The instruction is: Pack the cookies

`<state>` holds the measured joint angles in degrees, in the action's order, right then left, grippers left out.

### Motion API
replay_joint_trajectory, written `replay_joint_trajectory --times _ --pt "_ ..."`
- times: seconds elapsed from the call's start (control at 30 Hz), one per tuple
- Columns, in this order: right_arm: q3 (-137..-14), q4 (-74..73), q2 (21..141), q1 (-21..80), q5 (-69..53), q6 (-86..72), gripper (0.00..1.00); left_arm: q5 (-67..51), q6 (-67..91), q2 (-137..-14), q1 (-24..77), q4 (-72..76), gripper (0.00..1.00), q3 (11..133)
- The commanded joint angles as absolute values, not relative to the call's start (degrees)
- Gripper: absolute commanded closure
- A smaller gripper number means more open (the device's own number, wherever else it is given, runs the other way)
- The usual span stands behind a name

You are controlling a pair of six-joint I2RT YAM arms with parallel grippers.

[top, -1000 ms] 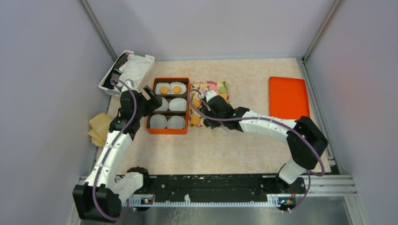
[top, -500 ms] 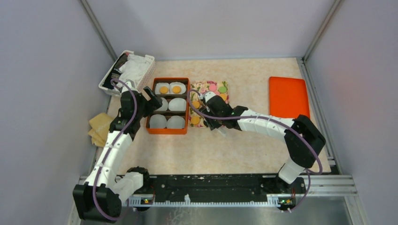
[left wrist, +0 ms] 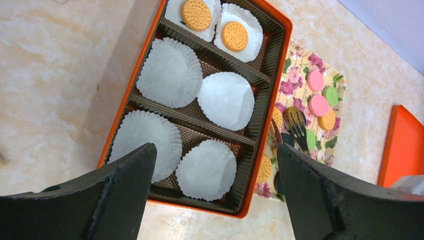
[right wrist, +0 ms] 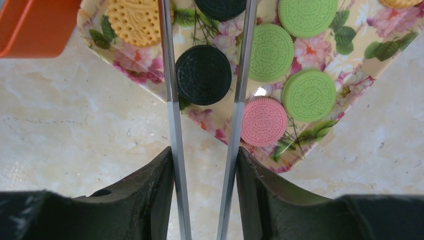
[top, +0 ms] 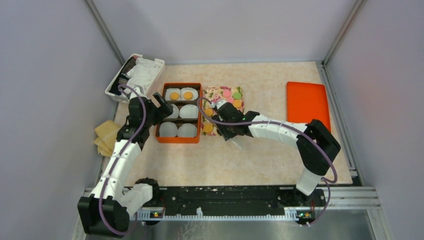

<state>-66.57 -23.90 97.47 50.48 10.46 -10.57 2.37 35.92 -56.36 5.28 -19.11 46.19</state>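
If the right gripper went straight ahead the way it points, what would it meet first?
Probably the black cookie lying between the tongs on the floral tray, though their height above it is unclear.

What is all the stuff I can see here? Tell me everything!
orange rectangular box: one, left-middle of table
white paper cups: six, inside the box
round orange cookies: two, in the far cups
floral tray: one, beside the box
loose round cookies: many; pink, green, orange, black; on the tray
flat orange rectangle: one, far right
white slotted basket: one, back left
tan sheets: few, left edge
metal tongs: one, silver, straddling a black cookie
left gripper: open, above box
right gripper: holding tongs
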Motion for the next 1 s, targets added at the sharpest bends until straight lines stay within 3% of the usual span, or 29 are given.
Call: replay_joint_trajectory --times 0.0,0.2,0.43,0.97 --pt "-70.12 -25.06 98.00 50.80 11.09 -10.49 0.58 1.87 36.62 -55.71 5.01 -16.56 0.04 45.79" --pt "-71.81 -24.76 97.64 50.78 10.58 -10.38 0.83 1.13 36.79 -56.03 5.01 -16.34 0.04 45.61" --pt "-74.60 -23.30 93.94 50.80 13.90 -10.73 0.99 1.71 36.73 -55.77 5.01 -16.29 0.04 45.73" --pt "-82.18 -23.01 91.20 54.48 12.83 -10.55 1.00 4.98 37.00 -55.39 5.01 -17.18 0.04 45.88"
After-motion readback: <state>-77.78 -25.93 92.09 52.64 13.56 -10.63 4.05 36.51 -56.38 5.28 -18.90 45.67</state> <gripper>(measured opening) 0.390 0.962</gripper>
